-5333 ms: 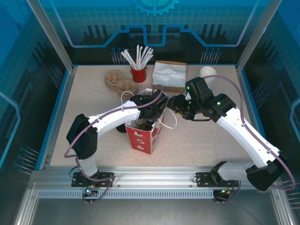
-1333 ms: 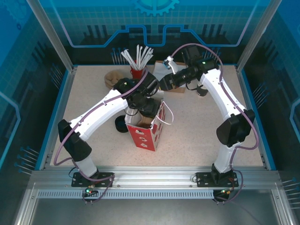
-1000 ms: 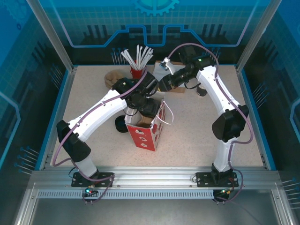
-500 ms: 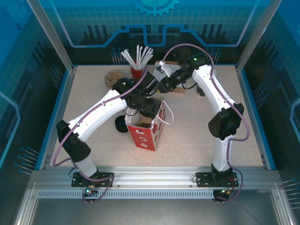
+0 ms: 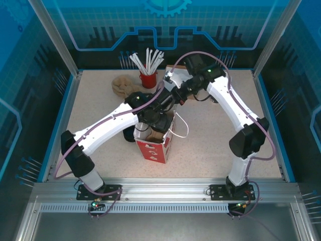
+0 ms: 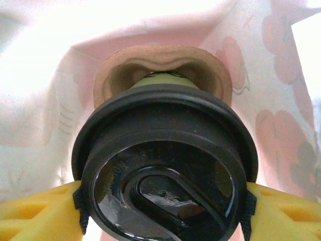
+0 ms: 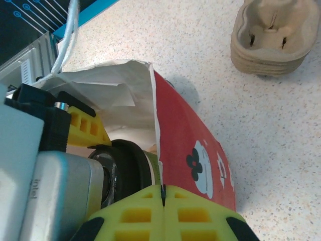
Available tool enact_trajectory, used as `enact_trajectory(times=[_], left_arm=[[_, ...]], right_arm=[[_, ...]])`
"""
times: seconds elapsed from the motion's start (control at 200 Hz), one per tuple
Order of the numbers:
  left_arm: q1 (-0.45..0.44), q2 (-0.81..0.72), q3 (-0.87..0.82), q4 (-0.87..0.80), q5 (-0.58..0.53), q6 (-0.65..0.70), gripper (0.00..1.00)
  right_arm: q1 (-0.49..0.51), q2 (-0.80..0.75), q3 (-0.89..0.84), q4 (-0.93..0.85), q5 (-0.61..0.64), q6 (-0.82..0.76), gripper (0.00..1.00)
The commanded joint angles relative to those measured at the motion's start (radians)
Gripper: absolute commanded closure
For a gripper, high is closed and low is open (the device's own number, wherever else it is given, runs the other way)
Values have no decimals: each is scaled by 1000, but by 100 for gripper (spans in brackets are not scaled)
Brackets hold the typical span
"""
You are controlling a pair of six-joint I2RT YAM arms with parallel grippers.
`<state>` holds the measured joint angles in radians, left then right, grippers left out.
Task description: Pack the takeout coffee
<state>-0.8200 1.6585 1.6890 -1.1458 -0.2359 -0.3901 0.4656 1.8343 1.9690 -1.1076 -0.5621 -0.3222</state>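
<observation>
Up in the overhead view, your left gripper (image 5: 152,125) is dipped into the mouth of the red paper bag (image 5: 153,148) at mid-frame. Your right gripper (image 5: 176,100) sits at the bag's upper right rim.

Left wrist view next: the takeout coffee (image 6: 165,170) hangs inside the bag, low centre of the frame, with the yellow pads (image 6: 40,211) clamped on opposite sides of its black lid. Beyond it, toward the top of the frame, a brown pulp carrier (image 6: 113,75) sits in the bag. The cup's greenish side looks lined up with one of its wells, but I can't tell if the base touches it yet.

Right wrist view: the jaws are together at the bottom edge and the bag's white rim runs straight into the seam between them. I'd call that pinched on the rim, holding the mouth open. The lid and a slice of green cup show just left of that rim, inside the bag. There's a stack of spare carriers (image 7: 273,37) upper right.

Handling-wise, my guess is the paper cup is light-ish but squashy, and it could be full, so keep it upright. Holding by the lid is the iffy bit, since it's glossy plastic and a snap-on lid can pop off. The stiff rolled rim under the lid is the safer grab, so don't squeeze mid-wall. The bag is floppy and would likely fold shut without that pinch.
</observation>
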Motion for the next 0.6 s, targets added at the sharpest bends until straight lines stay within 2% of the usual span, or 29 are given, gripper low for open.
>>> enact_trajectory(times=[0.0,0.34,0.595], left_arm=[[-1,-55,-51,34,-72,4,25],[-66,-154,-172,111,-146,21,26],[-79,-124,-158,123,-190,15,26]], right_arm=[[40,-106,-49,67,-17,-1,100],[85,-215,-126,109,65,23,100],[109,-223,-127,101,68,24,100]])
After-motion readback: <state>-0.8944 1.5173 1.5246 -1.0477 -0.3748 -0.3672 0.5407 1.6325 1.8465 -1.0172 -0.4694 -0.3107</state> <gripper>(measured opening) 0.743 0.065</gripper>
